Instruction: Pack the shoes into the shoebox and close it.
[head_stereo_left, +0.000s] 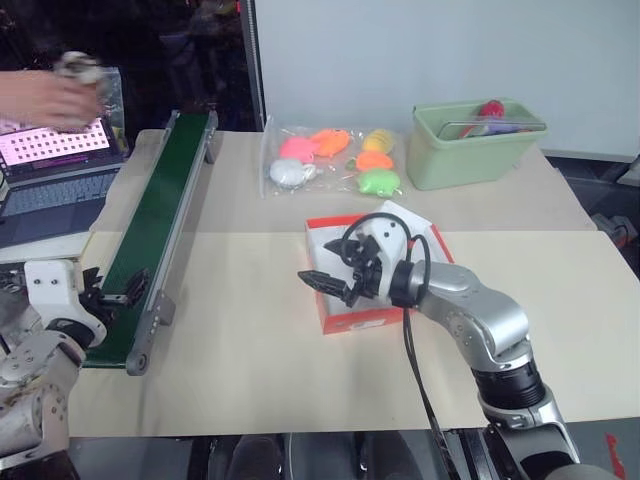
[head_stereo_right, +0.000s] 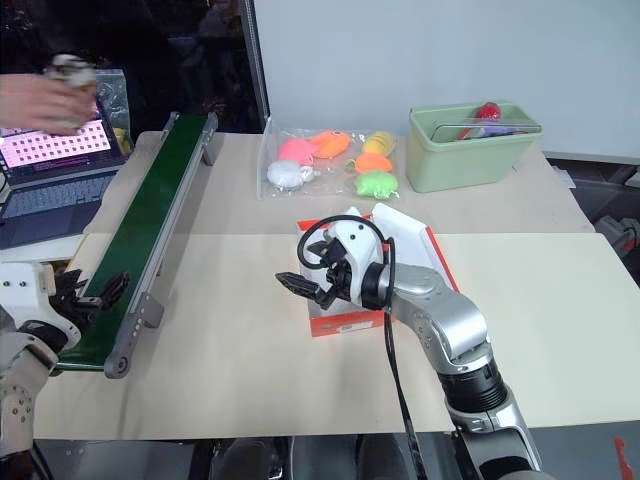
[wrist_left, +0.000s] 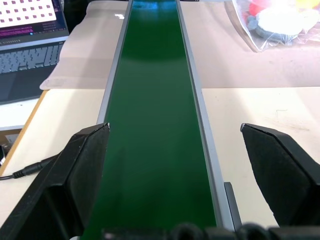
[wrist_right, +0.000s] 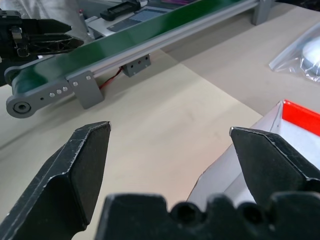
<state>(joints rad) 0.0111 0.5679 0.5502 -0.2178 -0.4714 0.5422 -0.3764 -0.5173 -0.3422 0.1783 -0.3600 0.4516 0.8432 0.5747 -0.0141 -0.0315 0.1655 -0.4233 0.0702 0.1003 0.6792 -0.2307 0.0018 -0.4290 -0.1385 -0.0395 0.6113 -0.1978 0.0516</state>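
Note:
The shoebox (head_stereo_left: 362, 322), orange-red outside and white inside, stands open near the middle of the table, its lid (head_stereo_left: 422, 236) leaning back. My right gripper (head_stereo_left: 325, 285) hovers over the box's left edge, pointing left, open and empty; the right wrist view has the box's red rim (wrist_right: 300, 114) beside one finger. My left gripper (head_stereo_left: 115, 287) is open at the near end of the green conveyor belt (wrist_left: 152, 125), nothing between its fingers. At the far left a person's hand (head_stereo_left: 40, 98) holds a small pale thing (head_stereo_left: 80, 68) that looks like one of the shoes.
The conveyor belt (head_stereo_left: 165, 200) runs along the table's left side. A laptop (head_stereo_left: 50, 165) sits left of it. A clear bag of bright plush toys (head_stereo_left: 335, 158) and a pale green bin (head_stereo_left: 475, 150) stand at the back. Bare tabletop lies in front of the box.

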